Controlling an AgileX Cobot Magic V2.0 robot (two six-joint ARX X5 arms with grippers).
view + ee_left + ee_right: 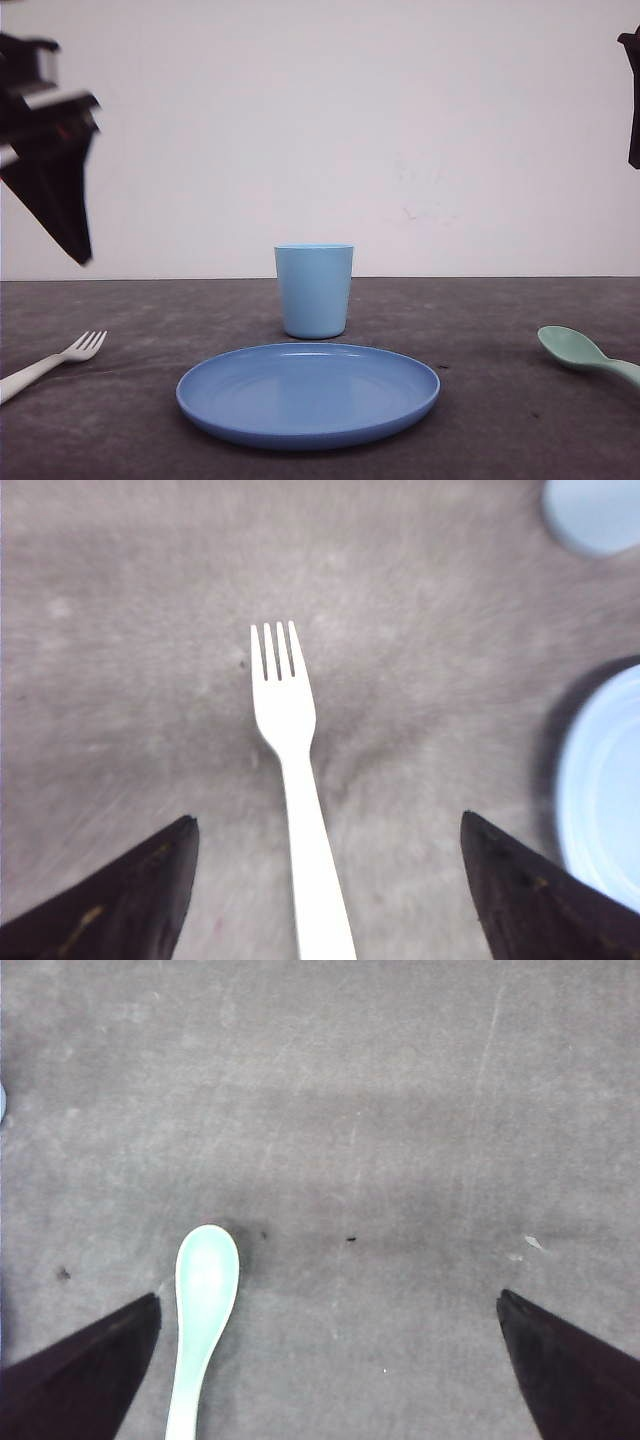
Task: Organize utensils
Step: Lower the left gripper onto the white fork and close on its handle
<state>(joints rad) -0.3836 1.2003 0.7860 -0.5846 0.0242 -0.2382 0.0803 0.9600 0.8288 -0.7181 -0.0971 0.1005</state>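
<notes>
A small white fork (55,362) lies flat on the dark table at the front left, tines toward the back. My left gripper (328,825) hangs above it, open, with the fork (292,770) lying between the two dark fingertips and untouched. A mint-green spoon (585,355) rests on the table at the front right. My right gripper (328,1305) is open over the table, and the spoon (203,1305) lies just inside one fingertip, its bowl facing up. In the front view the left arm (45,140) is raised at the left edge.
A round blue plate (308,392) sits at the front centre, with a light blue cup (314,290) upright just behind it. The plate's rim (605,780) shows beside the fork. A white wall backs the table. The right arm (632,90) hangs at the right edge.
</notes>
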